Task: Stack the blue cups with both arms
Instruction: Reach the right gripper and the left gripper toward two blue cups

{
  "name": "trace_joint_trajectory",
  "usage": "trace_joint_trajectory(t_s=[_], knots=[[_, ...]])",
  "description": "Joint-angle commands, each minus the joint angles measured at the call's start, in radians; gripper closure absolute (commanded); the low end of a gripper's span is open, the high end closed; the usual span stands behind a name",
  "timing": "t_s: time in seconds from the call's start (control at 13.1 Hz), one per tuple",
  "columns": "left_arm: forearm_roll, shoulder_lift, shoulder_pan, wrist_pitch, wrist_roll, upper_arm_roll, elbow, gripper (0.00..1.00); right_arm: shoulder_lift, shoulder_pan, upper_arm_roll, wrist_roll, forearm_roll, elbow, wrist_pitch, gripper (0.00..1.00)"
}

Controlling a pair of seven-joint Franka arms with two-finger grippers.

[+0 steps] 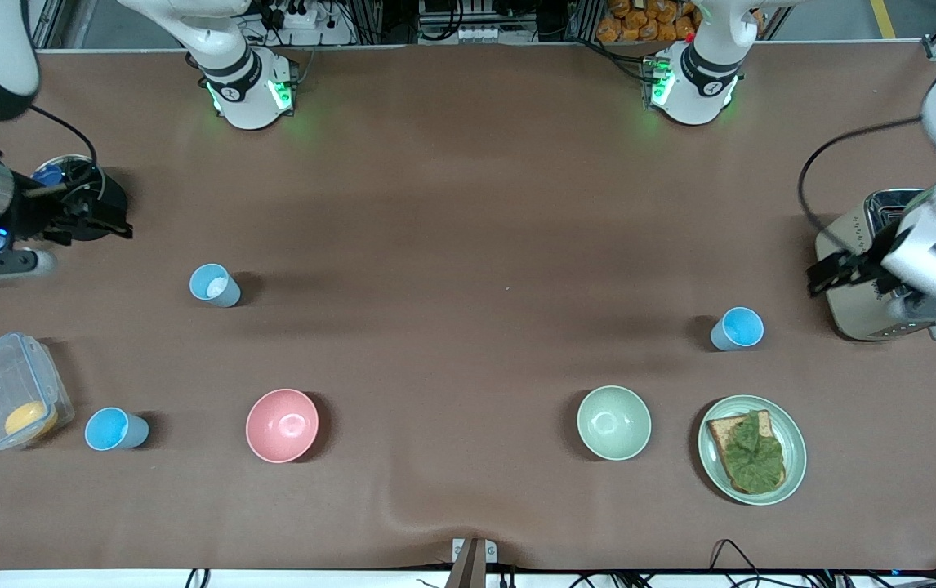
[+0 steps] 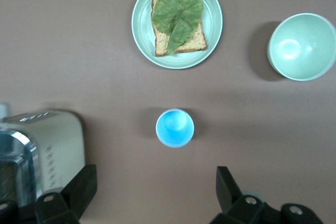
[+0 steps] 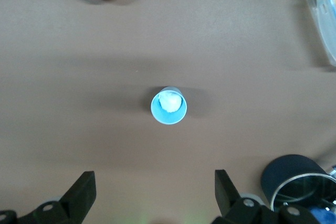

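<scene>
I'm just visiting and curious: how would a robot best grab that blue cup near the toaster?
Probably from straight above. The blue cup stands upright and open-topped, so the open left gripper could pinch across its rim or its round tapered wall.

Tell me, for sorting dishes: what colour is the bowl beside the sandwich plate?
Pale green bowl, clearest in the left wrist view.
</scene>
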Motion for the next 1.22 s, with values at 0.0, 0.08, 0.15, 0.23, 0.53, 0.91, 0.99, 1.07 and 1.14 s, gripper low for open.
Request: trace_joint_trajectory(t_s=[0.0,0.08,0.15,0.23,0.53,0.91,0.99,1.07,1.14], knots=[[0.02,0.026,0.027,0.128,0.005,-0.003,-0.092,0.0,-0.03,-0.03,0.009,-0.012,0.01,-0.14,0.119,0.0],[0.022,0.069,0.04,0.154,0.006,-0.003,-0.088,0.0,-0.03,-0.032,0.009,-0.012,0.009,-0.18,0.165,0.0],[0.02,0.095,0.043,0.184,0.005,-0.004,-0.094,0.0,-0.026,-0.032,0.009,-0.012,0.006,-0.217,0.209,0.0],[0.019,0.103,0.044,0.21,0.002,-0.004,-0.111,0.0,-0.021,-0.032,0.009,-0.012,-0.001,-0.257,0.267,0.0],[0.017,0.129,0.066,0.342,0.002,-0.008,-0.212,0.0,0.037,-0.027,0.009,-0.012,-0.008,-0.346,0.432,0.0],[0.017,0.198,0.066,0.35,0.014,-0.008,-0.221,0.0,0.103,-0.032,0.009,-0.014,-0.039,-0.406,0.568,0.0],[0.017,0.212,0.066,0.35,0.017,-0.008,-0.223,0.0,0.115,-0.032,0.009,-0.015,-0.039,-0.43,0.614,0.0],[0.017,0.226,0.066,0.35,0.017,-0.008,-0.223,0.0,0.129,-0.033,0.009,-0.015,-0.039,-0.441,0.645,0.0],[0.017,0.235,0.067,0.35,0.018,-0.008,-0.223,0.0,0.143,-0.038,0.009,-0.023,-0.039,-0.44,0.654,0.0]])
